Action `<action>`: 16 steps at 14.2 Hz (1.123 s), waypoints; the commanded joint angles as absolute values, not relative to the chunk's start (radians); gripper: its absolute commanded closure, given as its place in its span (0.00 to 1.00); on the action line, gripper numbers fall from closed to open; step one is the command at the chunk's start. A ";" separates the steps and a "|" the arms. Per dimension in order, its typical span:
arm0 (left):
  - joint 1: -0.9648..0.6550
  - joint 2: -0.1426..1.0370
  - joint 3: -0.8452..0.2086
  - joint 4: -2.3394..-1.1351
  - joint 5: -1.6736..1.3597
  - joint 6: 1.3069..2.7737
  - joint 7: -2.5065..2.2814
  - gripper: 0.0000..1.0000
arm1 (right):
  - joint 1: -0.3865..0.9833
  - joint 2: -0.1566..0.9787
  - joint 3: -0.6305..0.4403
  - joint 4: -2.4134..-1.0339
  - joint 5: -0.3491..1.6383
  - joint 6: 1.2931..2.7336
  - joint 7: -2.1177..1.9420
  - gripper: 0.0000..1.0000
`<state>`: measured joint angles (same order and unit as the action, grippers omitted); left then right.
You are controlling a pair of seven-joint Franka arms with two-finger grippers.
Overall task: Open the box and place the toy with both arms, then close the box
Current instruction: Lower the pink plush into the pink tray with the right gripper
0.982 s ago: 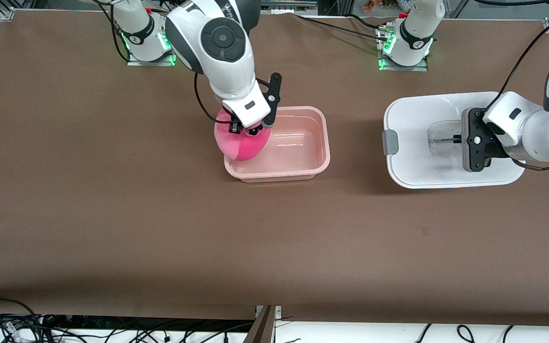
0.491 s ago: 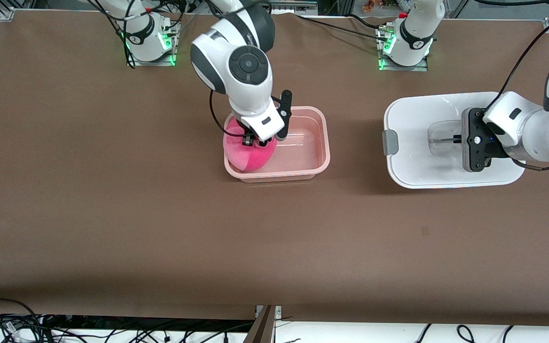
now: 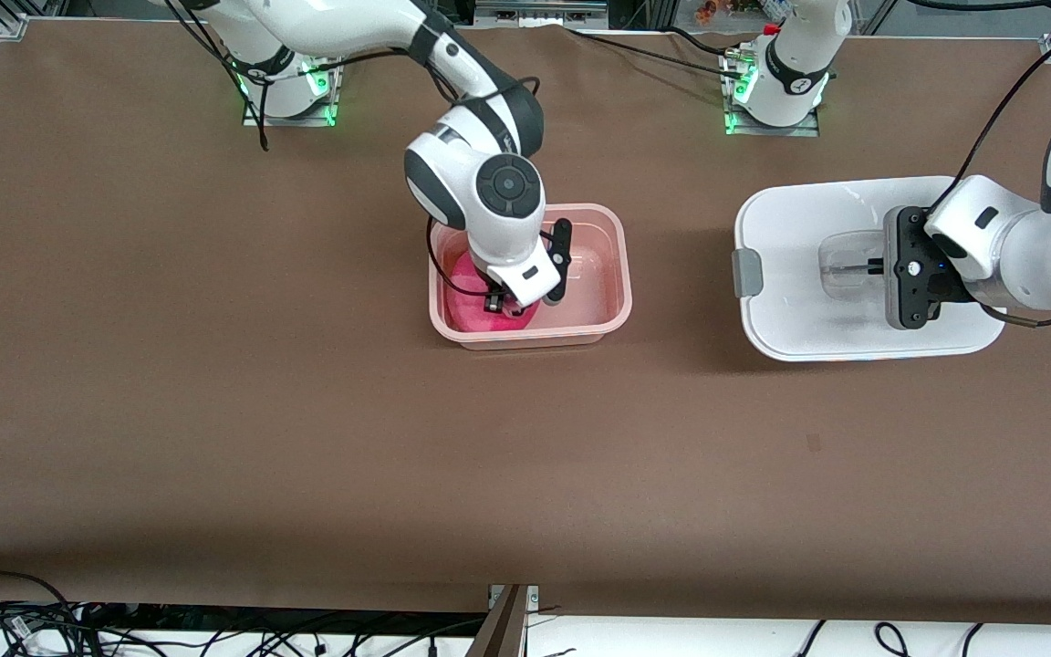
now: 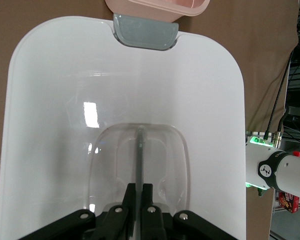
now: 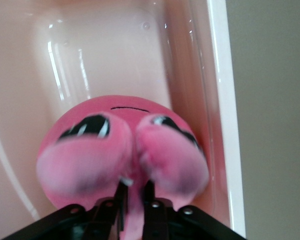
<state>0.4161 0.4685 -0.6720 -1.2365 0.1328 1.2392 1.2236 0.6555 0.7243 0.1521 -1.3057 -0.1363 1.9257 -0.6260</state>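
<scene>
with the lid off, i see the box (image 3: 594,274) tub near the table's middle, open. my right gripper (image 3: 500,306) is down inside it at the end toward the right arm, fingers opening to let go of the toy (image 3: 471,297), which sits in the tub against its wall; the right wrist view shows the toy's (image 5: 122,150) face and both ears. lid (image 3: 790,265) lies flat on the table, toward the left arm's end, well apart from the tub. left gripper (image 4: 138,197) is closed on the lid's clear handle (image 4: 140,160); one grey clip (image 4: 146,31) faces the tub.
</scene>
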 commanded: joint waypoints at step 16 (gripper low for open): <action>0.402 0.465 -0.689 -1.218 0.149 1.235 1.207 1.00 | 0.563 0.517 0.126 -1.278 -0.052 1.867 -0.356 0.00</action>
